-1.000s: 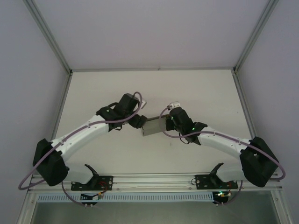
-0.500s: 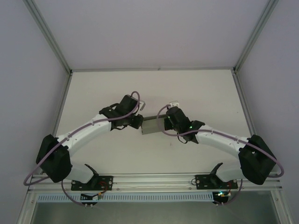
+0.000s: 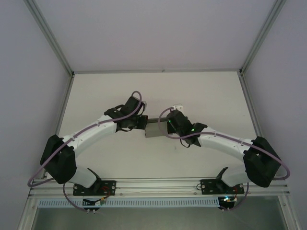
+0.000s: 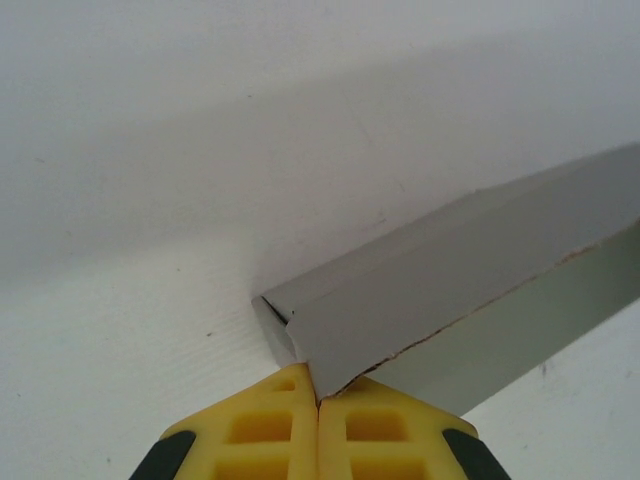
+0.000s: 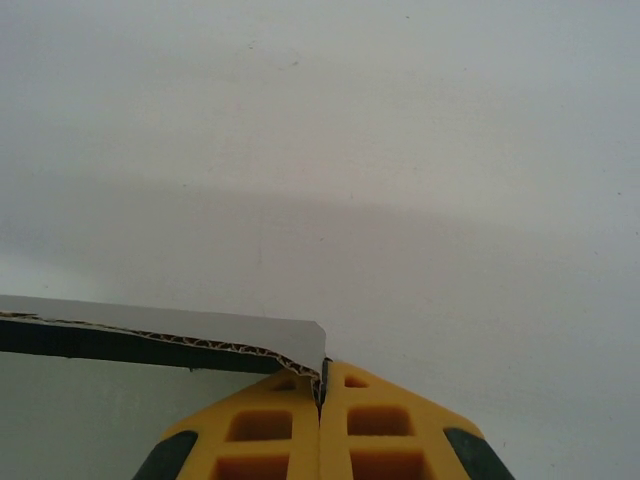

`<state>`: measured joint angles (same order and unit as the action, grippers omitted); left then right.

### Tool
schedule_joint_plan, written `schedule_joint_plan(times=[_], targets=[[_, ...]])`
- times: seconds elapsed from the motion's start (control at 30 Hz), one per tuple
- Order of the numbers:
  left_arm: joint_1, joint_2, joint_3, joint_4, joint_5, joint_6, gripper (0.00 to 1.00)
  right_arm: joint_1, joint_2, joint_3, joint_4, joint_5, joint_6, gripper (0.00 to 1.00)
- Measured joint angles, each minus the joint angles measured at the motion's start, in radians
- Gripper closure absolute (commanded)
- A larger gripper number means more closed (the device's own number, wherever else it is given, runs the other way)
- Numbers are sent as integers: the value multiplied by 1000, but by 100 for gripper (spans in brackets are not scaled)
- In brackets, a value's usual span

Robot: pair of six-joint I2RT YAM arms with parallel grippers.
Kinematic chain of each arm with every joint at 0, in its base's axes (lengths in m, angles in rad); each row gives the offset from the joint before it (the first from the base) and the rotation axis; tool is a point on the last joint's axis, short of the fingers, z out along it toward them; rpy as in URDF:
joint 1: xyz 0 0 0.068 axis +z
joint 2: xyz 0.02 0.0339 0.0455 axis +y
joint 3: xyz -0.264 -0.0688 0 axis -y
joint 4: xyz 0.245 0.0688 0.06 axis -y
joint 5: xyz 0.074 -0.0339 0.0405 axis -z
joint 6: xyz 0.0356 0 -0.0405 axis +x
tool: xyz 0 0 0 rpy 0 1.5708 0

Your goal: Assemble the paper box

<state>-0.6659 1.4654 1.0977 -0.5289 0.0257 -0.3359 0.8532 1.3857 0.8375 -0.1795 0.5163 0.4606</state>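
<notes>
Closest to me, my two arms rise from the near edge of the pale counter (image 3: 218, 98) and bend inward until they nearly meet at its middle. Between them is the paper box (image 3: 152, 130), a small grey cardboard piece. From above I cannot tell whether it is lifted or resting on the counter.

My left hand (image 4: 318, 398) has its yellow pads pressed together on one corner of the box, where a folded flap meets a longer grey panel running away to the right. My right hand (image 5: 322, 385) is likewise pinched closed. It nips the opposite end at a corner where the raw corrugated edge shows under a grey flap.

I judge that I hold the box from both ends so neither side can swing while a wall is folded: one hand steadies, the other can bend. The box looks partly formed, with walls raised but not locked. The card is thin, so a hard pull could crease or tear it at the pinch.

Beyond the box, the counter runs on to the back, where plain pale walls close it in.
</notes>
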Motion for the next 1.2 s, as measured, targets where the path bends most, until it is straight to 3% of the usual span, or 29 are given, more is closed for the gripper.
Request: schedule_joint_plan(times=[0.23, 0.63, 0.83, 1.07, 1.2], targets=[[1, 29, 60, -80, 16, -95, 92, 20, 14, 9, -11, 48, 65, 100], [-3, 85, 144, -179, 23, -136, 97, 28, 14, 9, -17, 68, 105, 100], [-39, 14, -12, 22, -47, -166, 98, 35, 14, -4, -11, 97, 141, 100], [-166, -100, -253, 300, -245, -176, 100, 47, -16, -80, 85, 124, 172, 99], [-227, -86, -314, 411, -387, -178, 100, 47, -25, -90, 88, 121, 171, 87]])
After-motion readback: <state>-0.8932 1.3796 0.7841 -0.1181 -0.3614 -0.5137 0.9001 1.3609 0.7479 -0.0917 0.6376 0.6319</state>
